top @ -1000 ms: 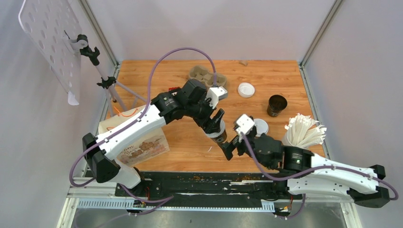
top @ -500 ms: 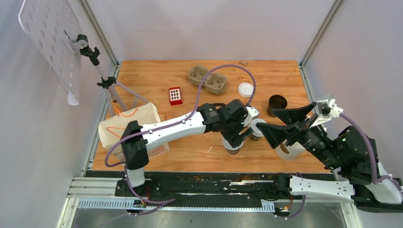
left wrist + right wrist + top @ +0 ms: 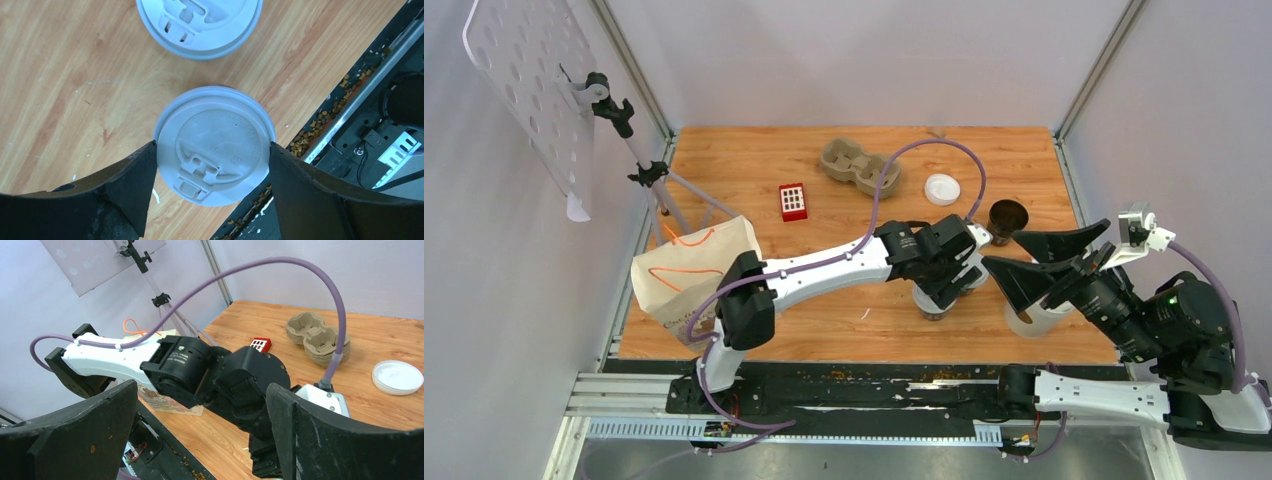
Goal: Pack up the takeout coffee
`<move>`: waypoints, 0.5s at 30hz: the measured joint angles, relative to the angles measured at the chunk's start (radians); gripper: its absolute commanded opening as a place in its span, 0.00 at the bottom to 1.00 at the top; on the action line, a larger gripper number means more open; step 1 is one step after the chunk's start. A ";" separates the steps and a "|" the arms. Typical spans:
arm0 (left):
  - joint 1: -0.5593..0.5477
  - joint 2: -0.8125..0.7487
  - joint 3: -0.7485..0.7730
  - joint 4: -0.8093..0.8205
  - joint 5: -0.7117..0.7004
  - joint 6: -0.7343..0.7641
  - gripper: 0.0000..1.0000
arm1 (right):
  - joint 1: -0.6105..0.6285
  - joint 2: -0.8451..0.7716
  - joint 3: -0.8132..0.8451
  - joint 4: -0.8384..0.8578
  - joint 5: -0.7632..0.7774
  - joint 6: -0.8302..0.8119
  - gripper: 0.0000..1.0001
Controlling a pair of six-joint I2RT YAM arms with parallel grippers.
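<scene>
Wooden table (image 3: 754,160): lidded cups (image 3: 200,20), pulp tray (image 3: 860,165)

Lidded takeout cup (image 3: 215,145): we note a plain white lid with embossed marks, no print, and a dark sliver of side at its far edge. The second lid (image 3: 200,22) is the same white.

Table (image 3: 744,160) — orange-brown wood grain.
Pulp tray (image 3: 861,166) — grey-brown.

We log the small box (image 3: 793,201) as red with a white grid, the open cup (image 3: 1007,220) as dark brown-black, and the paper bag (image 3: 689,270) as cream with orange handles and a brownish print. Cable (image 3: 280,260): purple. Left arm (image 3: 824,272): white with black joints.
</scene>
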 measured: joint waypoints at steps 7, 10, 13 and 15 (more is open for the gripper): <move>-0.012 0.051 0.002 -0.023 -0.006 -0.018 0.81 | 0.000 -0.017 -0.002 -0.006 0.018 0.014 1.00; -0.012 0.055 0.002 -0.026 -0.008 -0.021 0.87 | 0.000 -0.017 -0.003 -0.012 0.024 0.018 1.00; -0.012 0.055 0.002 -0.027 -0.008 -0.022 0.90 | 0.000 -0.017 -0.006 -0.021 0.030 0.021 1.00; -0.013 0.055 0.002 -0.028 -0.008 -0.024 0.92 | 0.000 -0.017 -0.009 -0.023 0.032 0.023 1.00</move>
